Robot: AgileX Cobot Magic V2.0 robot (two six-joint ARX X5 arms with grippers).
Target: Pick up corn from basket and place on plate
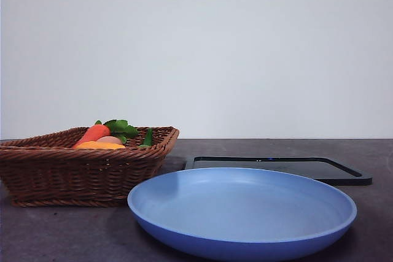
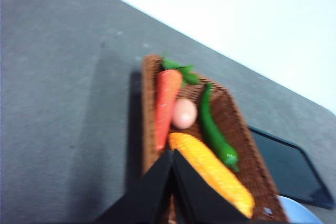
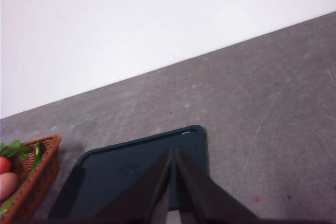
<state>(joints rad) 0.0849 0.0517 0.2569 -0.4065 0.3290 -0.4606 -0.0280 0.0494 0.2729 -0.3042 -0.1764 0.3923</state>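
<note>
The corn (image 2: 215, 172) is a bumpy yellow-orange cob lying in the brown wicker basket (image 2: 236, 124), beside a carrot, an egg-like ball and a green pepper. In the front view only a strip of the corn (image 1: 100, 145) shows over the basket (image 1: 80, 173) rim at the left. The light-blue plate (image 1: 242, 216) sits in front at centre-right, with nothing on it. My left gripper (image 2: 172, 152) is shut and is still short of the basket, pointing nearly level towards it. My right gripper (image 3: 172, 150) is shut, still short of the black tray. Neither gripper shows in the front view.
A flat black tray (image 1: 279, 169) lies behind the plate, right of the basket. A red-orange carrot (image 2: 167, 100) with green leaves, a pinkish egg-like ball (image 2: 184, 114) and a green pepper (image 2: 214, 129) share the basket. Dark grey tabletop (image 3: 262, 108) extends around them; a white wall stands behind.
</note>
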